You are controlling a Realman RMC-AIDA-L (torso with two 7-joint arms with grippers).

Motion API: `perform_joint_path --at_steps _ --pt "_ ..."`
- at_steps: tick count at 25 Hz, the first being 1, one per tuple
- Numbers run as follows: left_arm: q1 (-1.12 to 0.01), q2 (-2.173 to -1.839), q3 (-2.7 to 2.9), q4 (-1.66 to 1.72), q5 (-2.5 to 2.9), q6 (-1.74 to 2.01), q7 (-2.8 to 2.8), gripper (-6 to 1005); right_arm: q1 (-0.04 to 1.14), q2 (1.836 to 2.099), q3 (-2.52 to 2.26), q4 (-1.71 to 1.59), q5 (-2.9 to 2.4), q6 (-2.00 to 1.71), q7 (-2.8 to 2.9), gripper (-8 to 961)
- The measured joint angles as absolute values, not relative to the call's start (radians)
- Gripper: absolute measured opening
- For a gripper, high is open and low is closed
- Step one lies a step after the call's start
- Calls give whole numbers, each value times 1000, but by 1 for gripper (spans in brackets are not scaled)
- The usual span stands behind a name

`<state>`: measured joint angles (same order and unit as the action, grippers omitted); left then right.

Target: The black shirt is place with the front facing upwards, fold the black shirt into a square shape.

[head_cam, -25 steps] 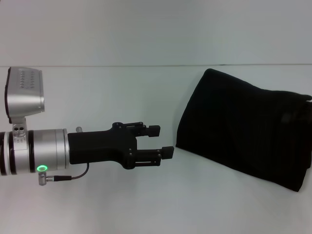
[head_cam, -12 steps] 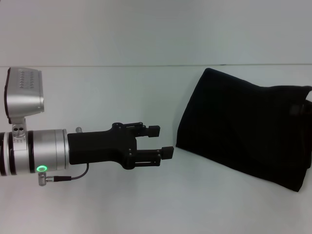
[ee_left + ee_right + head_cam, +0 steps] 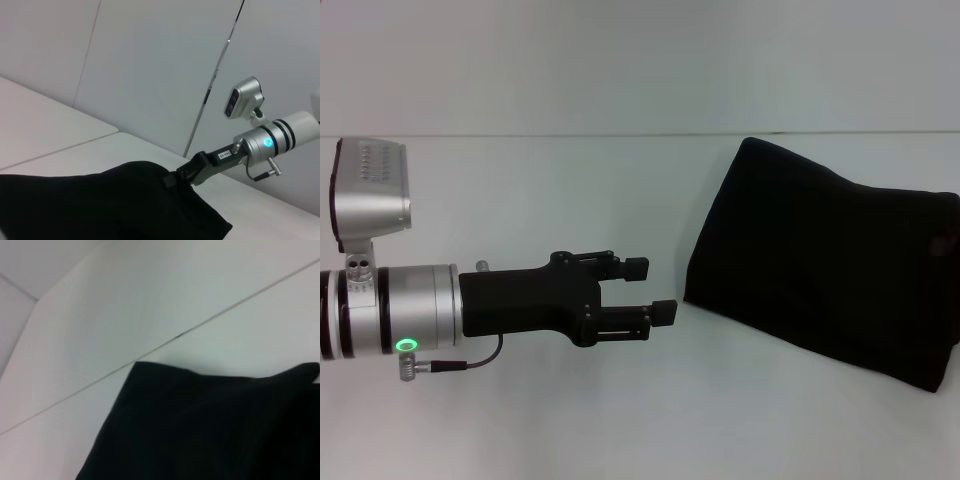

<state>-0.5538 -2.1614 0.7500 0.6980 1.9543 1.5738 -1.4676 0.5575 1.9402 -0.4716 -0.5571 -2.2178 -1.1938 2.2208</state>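
Lying folded into a rough four-sided block, the black shirt fills the right half of the head view on the white bench, its near edge slanting down toward the lower right corner; no lettering or neck label shows on it, only plain black cloth with soft creases. At the left of that frame the left hand hovers over the bench, fingers parted and empty, its tips just beside the shirt's lower left corner but apart from it; a green ring light glows on its silver wrist. The right hand just shows its fingertips at the right edge of this view. From the left wrist view the shirt spreads across the bottom of the frame, and the right hand reaches in from the right on a silver arm with a blue-lit ring, its tip meeting a raised corner of the cloth; whether it is clenched I cannot tell. A small white tag on that hand bears print too small to read. The right wrist view shows only the shirt in the lower right and bare bench above.
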Motion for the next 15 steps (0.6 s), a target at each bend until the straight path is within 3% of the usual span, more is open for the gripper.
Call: perform_joint_path --at_steps 9,15 --pt "-554 -2161 758 698 1955 1576 -1470 758 555 1941 -470 -545 -2213 -1159 2255 71" --pt "-554 -2161 758 701 1957 1577 -1467 758 550 1941 -467 -545 -2212 -1164 2247 297"
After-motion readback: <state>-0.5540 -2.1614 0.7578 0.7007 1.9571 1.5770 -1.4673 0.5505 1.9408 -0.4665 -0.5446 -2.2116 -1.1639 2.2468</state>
